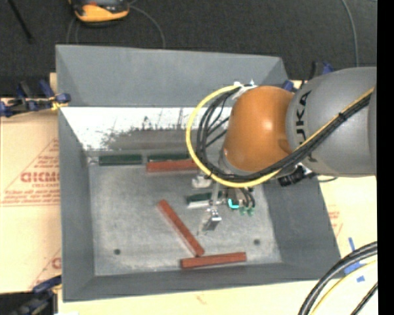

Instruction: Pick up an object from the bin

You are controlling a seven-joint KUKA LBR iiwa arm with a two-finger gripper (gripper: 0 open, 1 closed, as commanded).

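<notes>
Silvery metal jaws hang low over the floor of the grey bin (pixel 79 209), a little right of its middle, with their tips pointing down at bare floor. From this angle I cannot tell whether they are open or closed. Small green-lit parts of the wrist (pixel 241 205) sit just to their right.

The thing nearest to them is a long red-brown bar (pixel 180 227). It lies flat and diagonal on the floor, its far end toward the left and its near end toward the right. The jaws stand just beside its middle, on its right side, and look to be apart from it.

A second red-brown bar (pixel 213 260) lies along the foot of the near wall, running almost left to right. It is close by the diagonal bar's near end, and I cannot tell whether the two touch.

A third red-brown bar (pixel 171 166) lies on the far side of the floor, left of the wrist, with its right end hidden under the cables (pixel 198 120). Just beyond it, two dark green bars (pixel 120 159) (pixel 165 157) lie end to end along the foot of the far wall, which is scuffed with dark specks.

Above the jaws bulges the orange cover (pixel 256 133) of the wrist, ringed by a loop of yellow and black cables. Behind it the thick grey arm (pixel 335 130) comes in over the bin's right rim.

Outside the bin, far and to the left on the dark floor (pixel 203 18), an orange and black device (pixel 98 2) lies with a thin lead running from it.
</notes>
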